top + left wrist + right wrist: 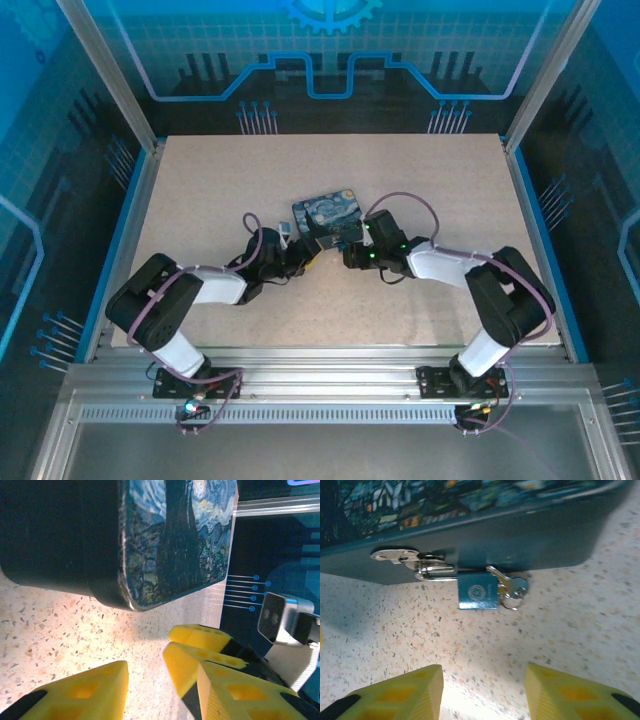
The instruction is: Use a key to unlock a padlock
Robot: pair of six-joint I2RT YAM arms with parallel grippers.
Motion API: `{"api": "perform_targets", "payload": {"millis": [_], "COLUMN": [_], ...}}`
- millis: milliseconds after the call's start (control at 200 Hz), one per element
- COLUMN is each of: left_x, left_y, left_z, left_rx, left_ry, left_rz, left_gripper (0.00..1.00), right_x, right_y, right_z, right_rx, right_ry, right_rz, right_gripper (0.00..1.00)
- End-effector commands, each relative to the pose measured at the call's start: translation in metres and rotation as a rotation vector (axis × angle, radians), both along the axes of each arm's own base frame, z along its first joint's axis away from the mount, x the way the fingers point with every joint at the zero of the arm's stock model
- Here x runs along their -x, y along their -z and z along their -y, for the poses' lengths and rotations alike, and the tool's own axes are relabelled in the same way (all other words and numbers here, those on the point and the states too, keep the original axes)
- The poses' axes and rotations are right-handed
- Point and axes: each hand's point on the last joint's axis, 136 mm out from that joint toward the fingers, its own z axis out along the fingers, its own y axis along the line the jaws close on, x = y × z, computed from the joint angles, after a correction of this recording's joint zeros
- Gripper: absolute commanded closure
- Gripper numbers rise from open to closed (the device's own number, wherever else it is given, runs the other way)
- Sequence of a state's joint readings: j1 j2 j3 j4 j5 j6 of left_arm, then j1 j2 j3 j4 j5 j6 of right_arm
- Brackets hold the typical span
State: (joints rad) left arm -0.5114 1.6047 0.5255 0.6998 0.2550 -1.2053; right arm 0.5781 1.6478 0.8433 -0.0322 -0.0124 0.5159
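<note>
Just ahead of the right gripper [484,690], found the padlock [477,593] flat against the box [545,535] wall, hooked on the hasp [395,555], long axis crosswise to the jaws, key [512,586] in its right end. Showed jaws spread and empty here and on the left gripper [155,670]. Judged the right arm nearer.

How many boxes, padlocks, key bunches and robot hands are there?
box: 1
padlock: 1
bunch of keys: 1
robot hands: 2 (left hand, right hand)
Total: 5
</note>
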Motion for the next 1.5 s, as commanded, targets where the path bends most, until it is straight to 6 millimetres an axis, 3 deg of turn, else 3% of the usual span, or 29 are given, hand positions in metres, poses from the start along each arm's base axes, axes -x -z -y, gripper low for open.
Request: {"api": "perform_targets", "payload": {"millis": [0,70,295,715,1075,1491], "left_x": [0.007,0.008,0.006,0.006,0.005,-0.002], "left_y": [0.014,0.014,0.012,0.015,0.022,0.023], "left_z": [-0.014,-0.018,-0.026,-0.034,-0.036,-0.046], "left_rx": [-0.049,-0.046,-0.042,-0.035,-0.030,-0.022], "left_ry": [-0.017,-0.021,-0.035,-0.045,-0.051,-0.080], "left_rz": [-0.031,-0.034,-0.033,-0.046,-0.061,-0.063], "left_gripper": [0.59,0.59,0.58,0.59,0.60,0.60], "right_x": [-0.012,-0.022,-0.033,-0.046,-0.042,-0.029], "right_y": [0.005,0.000,0.011,0.036,0.049,0.032], "right_z": [-0.005,-0.012,-0.021,-0.023,-0.030,-0.045], "right_rx": [0.042,0.043,0.104,0.183,0.259,0.379], "right_ry": [0.024,0.032,0.027,0.027,-0.022,-0.172], "right_rz": [0.040,0.061,0.081,0.079,0.081,0.222], "right_gripper": [0.49,0.47,0.44,0.46,0.67,0.81]}}
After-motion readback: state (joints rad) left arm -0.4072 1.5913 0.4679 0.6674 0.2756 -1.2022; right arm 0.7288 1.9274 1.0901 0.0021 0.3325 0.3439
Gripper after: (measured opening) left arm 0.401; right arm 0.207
